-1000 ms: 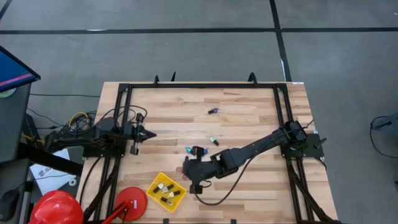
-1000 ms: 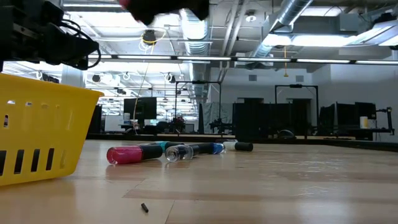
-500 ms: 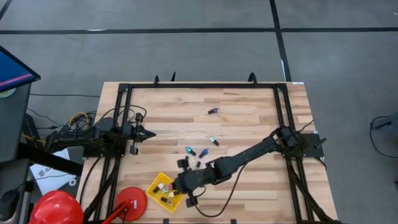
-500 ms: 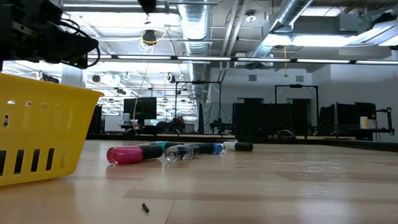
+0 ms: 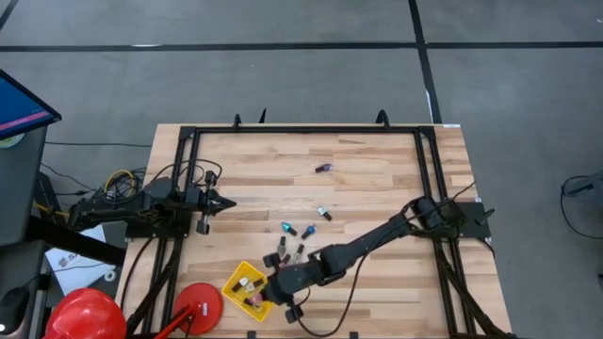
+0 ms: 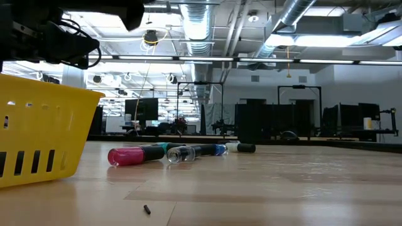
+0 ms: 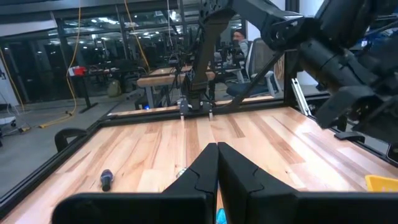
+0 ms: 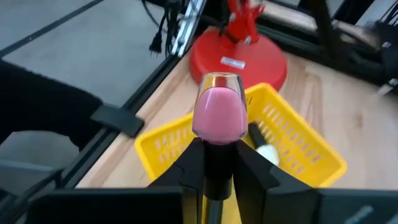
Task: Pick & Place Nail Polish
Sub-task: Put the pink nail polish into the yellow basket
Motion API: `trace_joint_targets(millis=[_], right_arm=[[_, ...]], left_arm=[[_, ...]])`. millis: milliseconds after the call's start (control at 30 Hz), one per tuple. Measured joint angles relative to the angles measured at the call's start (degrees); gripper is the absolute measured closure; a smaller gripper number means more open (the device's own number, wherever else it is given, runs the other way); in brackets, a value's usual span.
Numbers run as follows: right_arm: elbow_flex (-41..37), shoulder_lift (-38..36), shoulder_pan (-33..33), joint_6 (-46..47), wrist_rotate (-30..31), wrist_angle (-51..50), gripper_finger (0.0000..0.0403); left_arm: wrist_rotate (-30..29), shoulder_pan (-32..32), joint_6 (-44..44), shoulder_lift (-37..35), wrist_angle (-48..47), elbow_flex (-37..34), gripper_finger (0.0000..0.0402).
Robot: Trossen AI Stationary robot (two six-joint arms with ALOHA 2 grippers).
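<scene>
My right gripper [image 8: 217,155] is shut on a pink nail polish bottle [image 8: 219,115] and hovers over the yellow basket [image 8: 292,146], seen in the high view at the table's near left [image 5: 243,280]. Several bottles lie inside the basket [image 5: 252,297]. More nail polish lies on its side on the wood: a blue bottle [image 5: 288,228], a purple one [image 5: 323,168] farther back, and a pink one [image 6: 129,156] in the low view. My left gripper [image 5: 213,201] waits shut at the table's left side, pointing level. My right gripper pinches the pink bottle by its dark cap [image 8: 217,167] between the two fingers [image 8: 191,163]. The fingers slant down toward the table's near left. The bottle points on past the fingertips with its pink glass body foremost, lifted clear above the basket.
A red round base [image 5: 200,303] and a red helmet [image 5: 87,315] sit beside the basket at the near left corner. A black frame [image 5: 306,130] borders the table. A small dark fleck [image 6: 146,209] lies on the near wood.
My right gripper has carried the pink bottle down and toward the table's near left, from the loose bottles to above the basket, rolling its wrist on the way. It stays shut on the bottle. The bottles on the table lie where they were.
</scene>
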Motion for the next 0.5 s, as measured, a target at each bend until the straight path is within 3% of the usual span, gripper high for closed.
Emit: trace_joint_targets(millis=[500], right_arm=[[0.09,-0.18,-0.02,0.02,-1.69,-0.27,0.0357]], left_arm=[[0.0,0.0,-0.01,0.0,0.03,0.0,0.0401]])
